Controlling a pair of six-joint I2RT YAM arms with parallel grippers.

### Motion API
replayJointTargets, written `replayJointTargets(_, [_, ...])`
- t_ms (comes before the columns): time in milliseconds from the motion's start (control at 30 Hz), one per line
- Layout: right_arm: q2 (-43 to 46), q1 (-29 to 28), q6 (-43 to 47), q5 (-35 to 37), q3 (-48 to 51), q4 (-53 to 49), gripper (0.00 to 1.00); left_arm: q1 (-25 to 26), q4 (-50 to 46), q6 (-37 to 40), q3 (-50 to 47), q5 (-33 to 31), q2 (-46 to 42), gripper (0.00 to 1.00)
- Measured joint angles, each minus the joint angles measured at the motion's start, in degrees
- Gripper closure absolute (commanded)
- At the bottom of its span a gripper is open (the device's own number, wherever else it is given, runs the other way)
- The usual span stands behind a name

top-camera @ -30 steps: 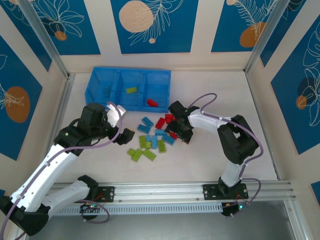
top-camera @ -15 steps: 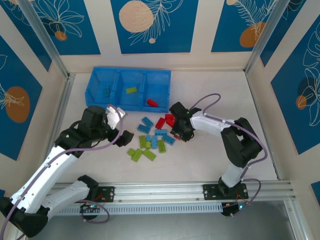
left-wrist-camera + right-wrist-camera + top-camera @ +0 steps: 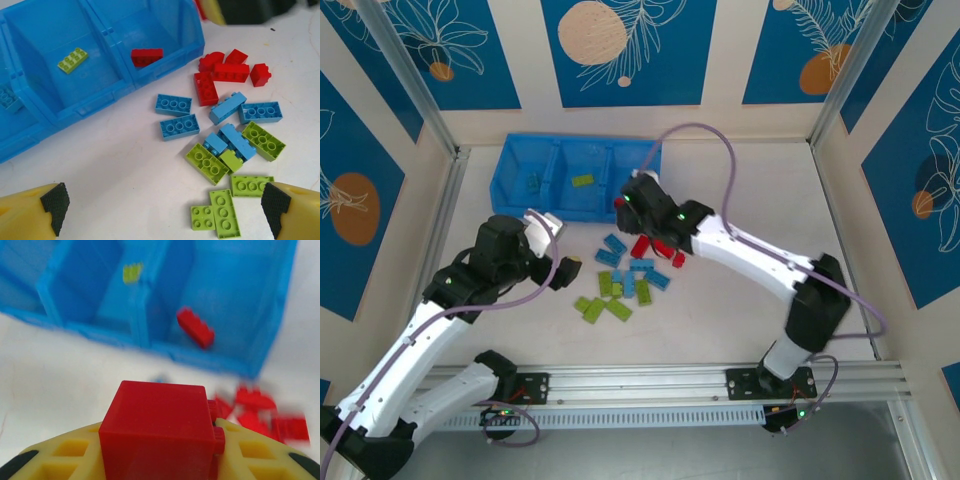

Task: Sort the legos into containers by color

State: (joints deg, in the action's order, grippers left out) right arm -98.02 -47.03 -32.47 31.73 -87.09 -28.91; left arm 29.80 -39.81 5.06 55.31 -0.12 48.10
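Right gripper (image 3: 160, 452) clamped on blocky red brick (image 3: 156, 425) near blue plastic tray (image 3: 235, 285), left gripper (image 3: 164, 207) spread wide

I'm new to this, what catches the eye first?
The right gripper clamps a chunky red plastic brick at the front of the bright blue three-compartment plastic tray on the far side of the table. Nearer, a loose scatter of light blue, lime green and red bricks lies mid-table.
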Motion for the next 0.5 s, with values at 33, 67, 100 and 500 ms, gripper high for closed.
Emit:
replayJointTargets(33, [-4.3, 1.1, 1.9, 0.3, -4.7, -0.3, 0.73, -0.2, 0.0, 0.0, 0.0, 0.0, 0.0, 0.0])
replayJointTargets(67, [-7.6, 2.0, 3.3, 0.6, -8.3, -0.5, 0.71, -0.3, 0.1, 0.0, 0.0, 0.0, 0.0, 0.0])
replayJointTargets(100, [-11.7, 3.3, 4.9, 0.6, -12.3, -0.6, 0.71, -0.6, 0.3, 0.0, -0.1, 0.0, 0.0, 0.0])
replayJointTargets(500, [-34.5, 11.3, 13.4, -4.0, -37.0, -10.4, 0.4, -1.2, 0.4, -0.2, -0.7, -0.2, 0.2, 0.0])
